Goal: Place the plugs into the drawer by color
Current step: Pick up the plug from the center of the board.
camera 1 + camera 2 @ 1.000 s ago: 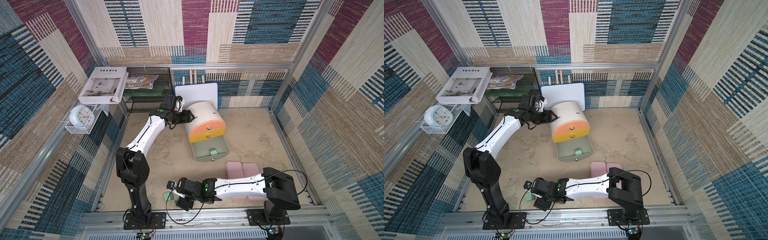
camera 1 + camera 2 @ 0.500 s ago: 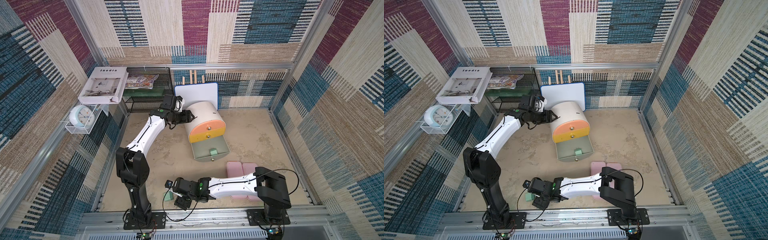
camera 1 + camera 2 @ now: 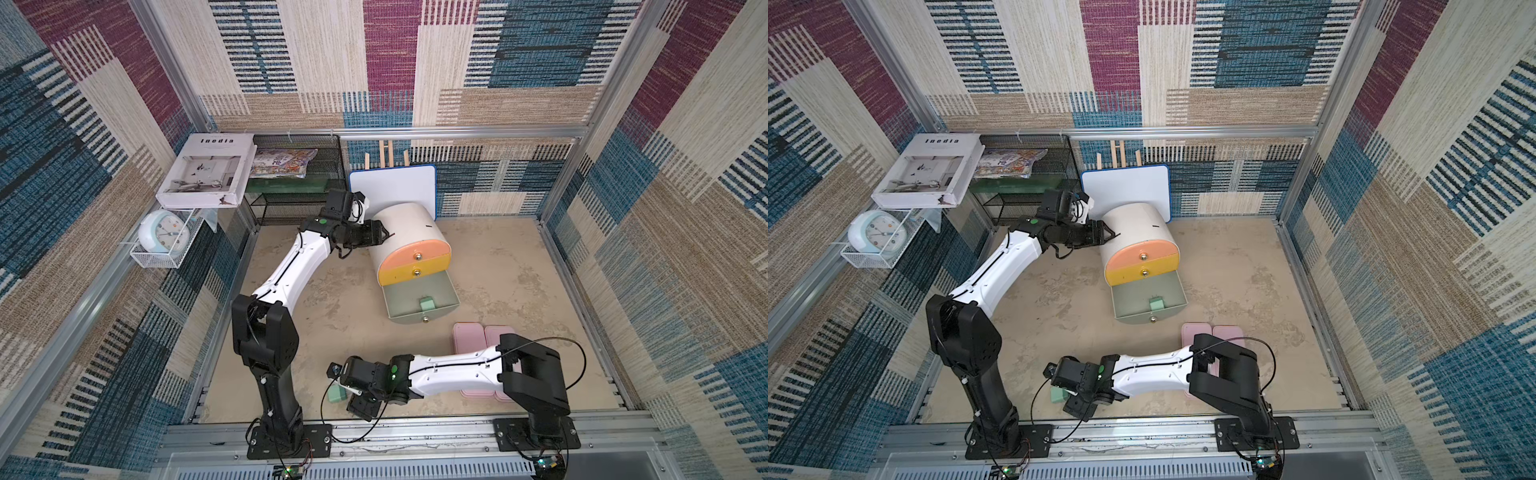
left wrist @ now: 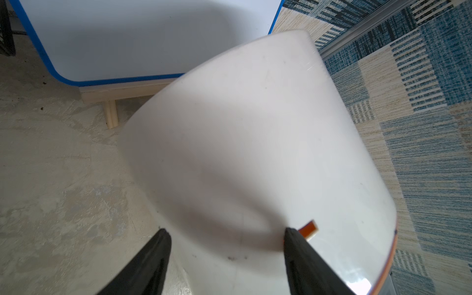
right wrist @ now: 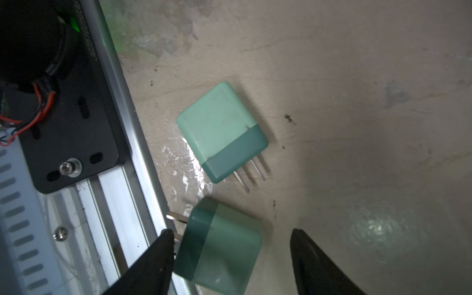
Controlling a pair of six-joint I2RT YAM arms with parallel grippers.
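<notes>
Two green plugs lie on the floor by the front rail. One plug (image 5: 221, 129) lies flat beyond the fingertips. The other (image 5: 224, 245) sits between the jaws of my open right gripper (image 5: 229, 231). One finger touches its dark pronged end and the other finger stands clear. In both top views a green plug (image 3: 336, 392) (image 3: 1058, 395) peeks out beside the right wrist. The drawer cabinet (image 3: 409, 232) has its grey-green bottom drawer (image 3: 405, 297) pulled out, with a green plug (image 3: 426, 304) inside. My left gripper (image 4: 226, 229) (image 3: 384, 236) is open, its fingertips against the cabinet's white shell.
Two pink trays (image 3: 469, 338) lie partly under the right arm. A whiteboard (image 3: 392, 187) leans behind the cabinet. A black mesh shelf (image 3: 299, 195), a book (image 3: 208, 170) and a clock (image 3: 164, 237) are at the back left. The metal front rail (image 5: 122, 158) runs right beside the plugs.
My right gripper has shifted slightly left towards the front-left corner, and its jaws have narrowed a little round the plug. The left arm has not moved.
</notes>
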